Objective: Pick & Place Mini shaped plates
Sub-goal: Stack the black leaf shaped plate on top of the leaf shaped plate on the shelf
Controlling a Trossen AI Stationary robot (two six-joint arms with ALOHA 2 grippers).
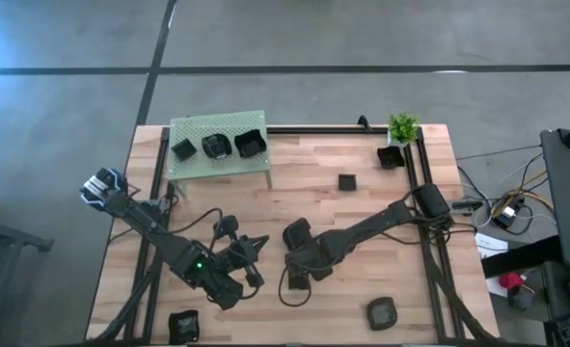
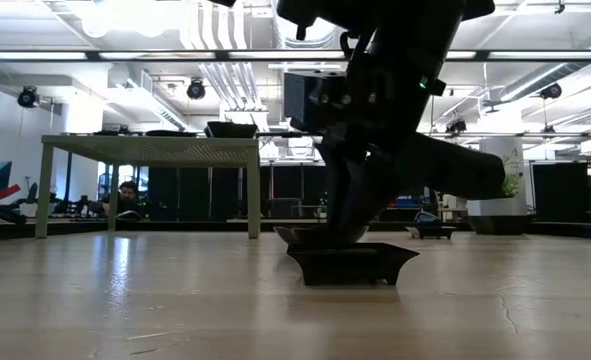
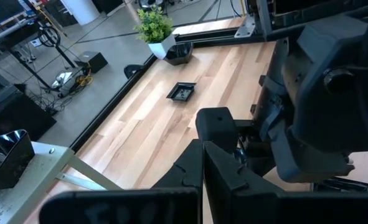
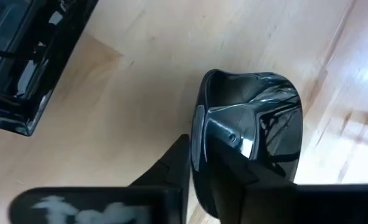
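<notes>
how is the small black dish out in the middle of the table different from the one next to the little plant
The middle dish is a flat, shallow square lying alone on bare wood. The dish by the plant looks deeper, with raised walls, and sits at the table's far corner right beside the plant, in its white pot. In the overhead view the middle one also looks a little smaller. Both are black, upright, and clear of either end effector.

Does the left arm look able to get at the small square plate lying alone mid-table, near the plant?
Probably yes. The square plate lies on bare wood with nothing around it, and the wood between it and the left gripper is open, so the left arm would not have to go round anything.
</notes>
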